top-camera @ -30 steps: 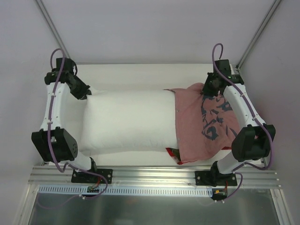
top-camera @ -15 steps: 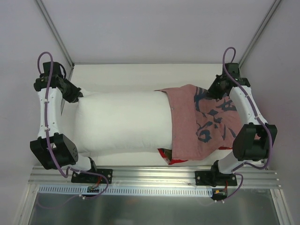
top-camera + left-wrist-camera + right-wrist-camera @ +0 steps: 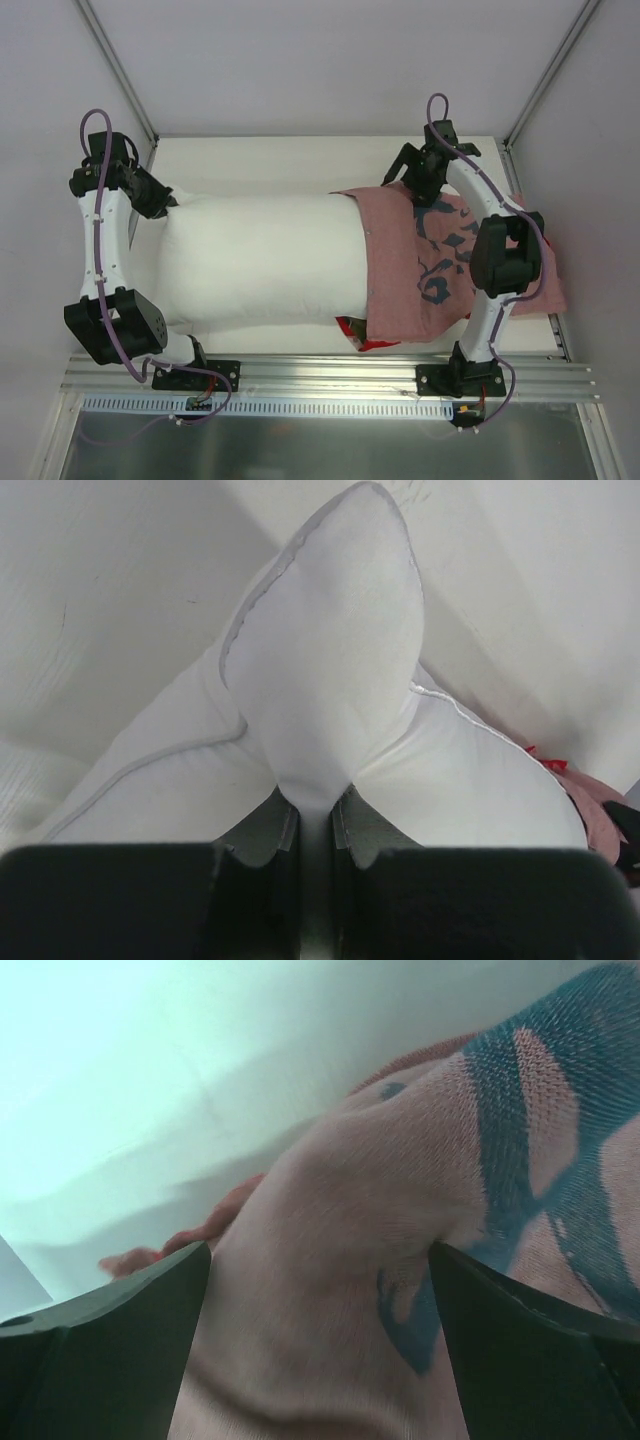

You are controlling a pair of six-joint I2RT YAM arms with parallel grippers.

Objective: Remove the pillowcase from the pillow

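The white pillow (image 3: 260,260) lies lengthwise across the table, its right end still inside the dusty-pink pillowcase (image 3: 410,270) with dark-blue calligraphy. A strip of the case's red reverse side (image 3: 356,335) shows at the near edge. My left gripper (image 3: 165,205) is shut on the pillow's far left corner; in the left wrist view the white cloth (image 3: 330,680) is pinched between the jaws (image 3: 315,815). My right gripper (image 3: 403,178) stands open above the case's far edge. In the right wrist view pink cloth (image 3: 400,1180) bulges between the spread fingers (image 3: 318,1250), which are not gripping it.
The white table (image 3: 300,160) ends in a metal rail (image 3: 330,385) at the near side, where both arm bases are bolted. Slanted frame posts (image 3: 115,70) rise at the back corners. The case's loose end (image 3: 545,290) reaches the table's right edge.
My right gripper has opened, let go of the pillowcase and swung left along its far edge. Pillow and left gripper shifted left earlier and now hold still.
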